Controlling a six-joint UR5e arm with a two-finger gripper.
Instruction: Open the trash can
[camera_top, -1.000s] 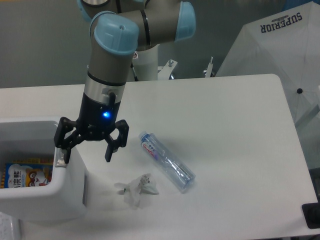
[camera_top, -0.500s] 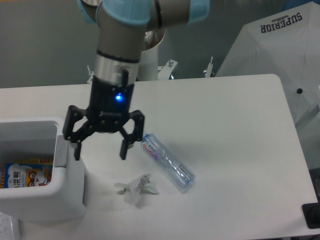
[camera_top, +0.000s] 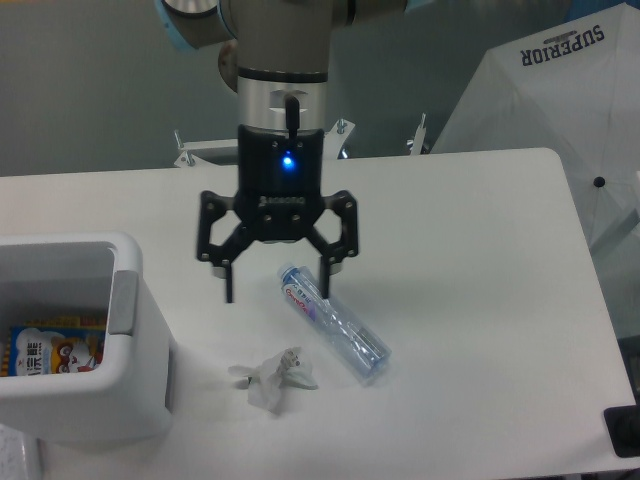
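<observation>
The gripper (camera_top: 278, 284) hangs over the table (camera_top: 460, 260) with its 2 fingers spread wide, grasping nothing, a blue light glowing on its body. The trash can (camera_top: 120, 385) sits at 9 o'clock by the left edge, top open, a printed packet inside. At the gripper's 5 o'clock lies a clear bottle (camera_top: 334, 324), and crumpled paper (camera_top: 275, 378) sits at 6 o'clock.

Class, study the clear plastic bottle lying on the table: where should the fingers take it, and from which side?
Grip the plastic bottle across its mid-body, descending from above. It lies flat and diagonal, so turn the open gripper so its fingers straddle the narrow width, not its length.
</observation>
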